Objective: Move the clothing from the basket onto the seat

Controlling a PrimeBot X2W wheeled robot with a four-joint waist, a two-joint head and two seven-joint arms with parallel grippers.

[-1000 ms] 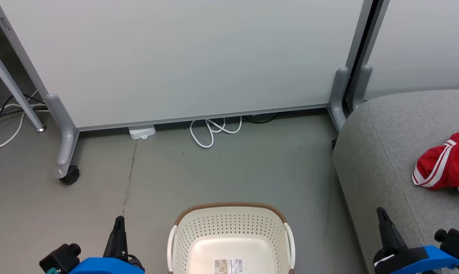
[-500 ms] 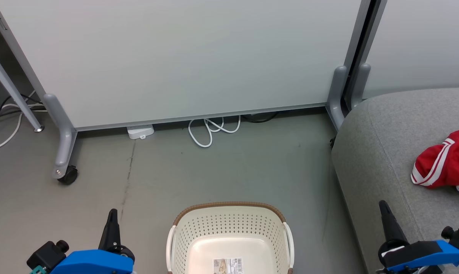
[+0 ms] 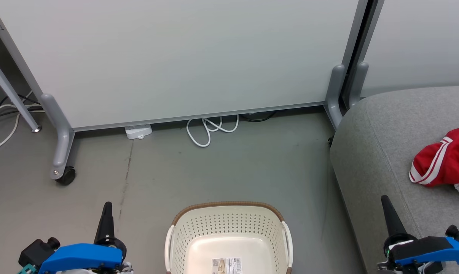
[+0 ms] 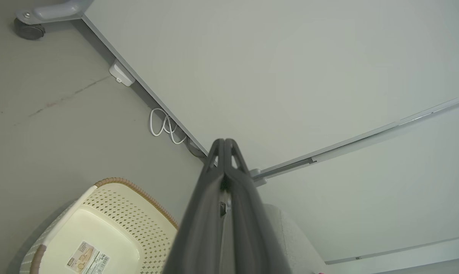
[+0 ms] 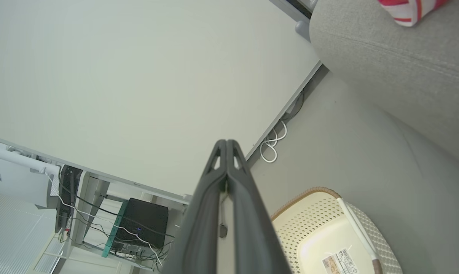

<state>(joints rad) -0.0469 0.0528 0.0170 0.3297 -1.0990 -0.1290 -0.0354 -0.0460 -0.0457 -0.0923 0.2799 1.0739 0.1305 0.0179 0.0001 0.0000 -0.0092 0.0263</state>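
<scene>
**Two grippers closed on nothing, one red bundle on the seat**

One basket [image 3: 229, 207] stands on the floor [image 3: 222, 171] between my arms, its bare bottom showing a label [image 3: 226, 265]. One heap of red clothing [image 3: 440, 167] lies on the seat [image 3: 378, 144], well right of the basket; I cannot tell whether it is one garment or two. My left gripper [image 3: 107, 211] and right gripper [image 3: 385, 203] both have their fingers pressed together, and neither grips anything.

Since a second ago my head camera has drifted, so everything sits slightly further left. Beyond that, both fingertips stand higher in the head view, and the left one has moved outward from the basket.

One white partition [image 3: 176, 57] on a caster [image 3: 66, 177] stands behind the basket, with a looped white cable [image 3: 206, 133] and a white power block [image 3: 138, 131] at its foot.
</scene>
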